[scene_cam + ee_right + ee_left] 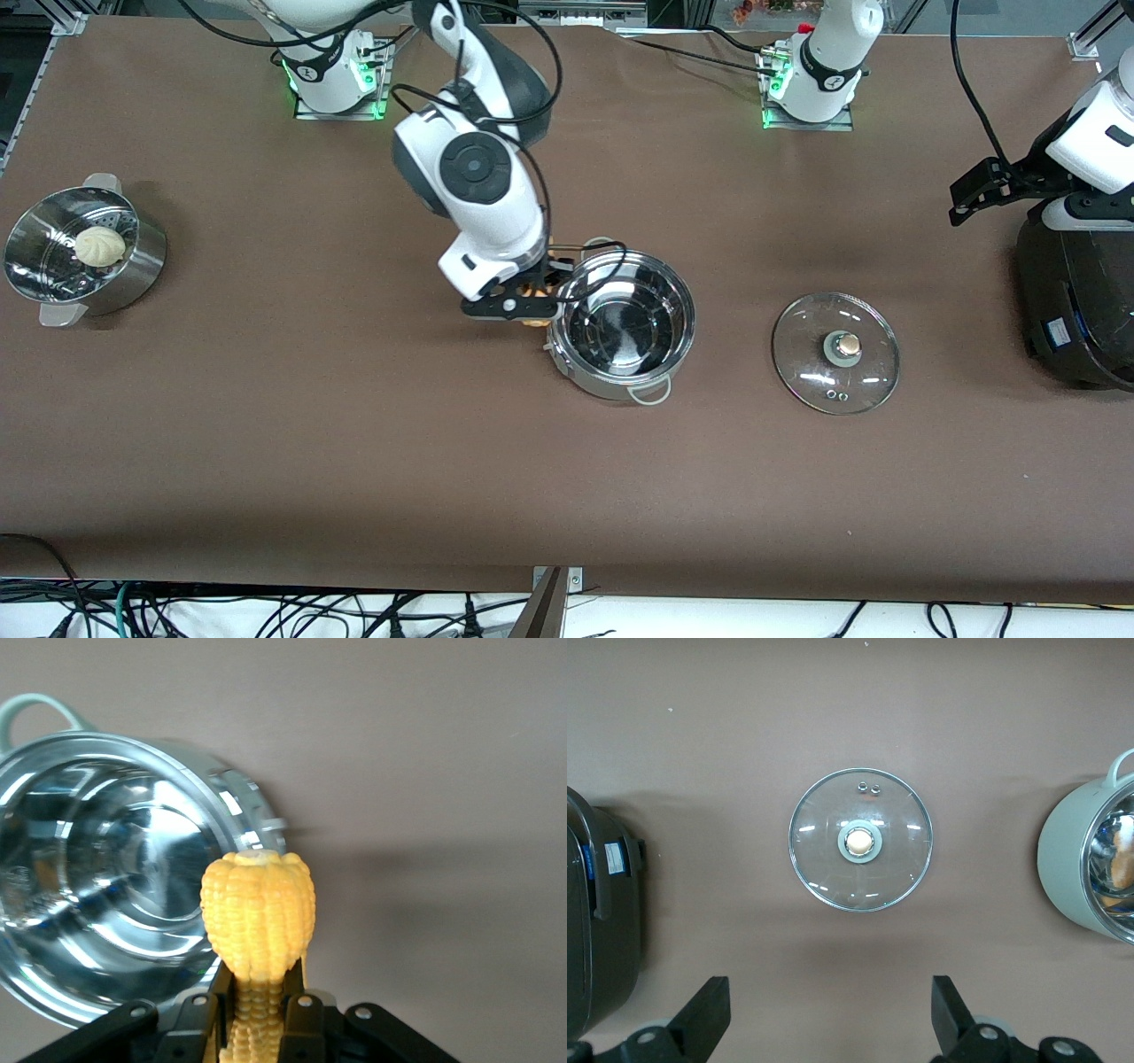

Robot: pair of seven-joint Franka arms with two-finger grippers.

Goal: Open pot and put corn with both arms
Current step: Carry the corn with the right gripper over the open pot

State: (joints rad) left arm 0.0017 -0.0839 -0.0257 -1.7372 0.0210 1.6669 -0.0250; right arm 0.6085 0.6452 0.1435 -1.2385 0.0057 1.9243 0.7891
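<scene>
Looking across the brown worktop (354,443) from the front camera, you meet the pot (625,324) first, standing open near the middle, its steel bowl holding nothing yet. Its glass lid (835,353) lies flat on the worktop beside the pot, toward the left arm's end, knob up, well apart from the rim. Your right pincer (530,306) hangs over the pot's rim on the side toward the right arm's end, fingers clamped on the corn (258,914); in the right wrist view the cob stands out from between the fingers (302,1019), its tip over the edge of the pot (115,886). Your left pincer (831,1014) waits high above the lid (860,840), fingers spread wide and holding nothing, with the pot's wall (1067,868) showing at the edge of that view. Past the lid from the pot sits the black appliance (1076,301). Well away from the pot, at the right arm's end, stands the steamer basket (84,252) with a white bun (99,245) in it.
</scene>
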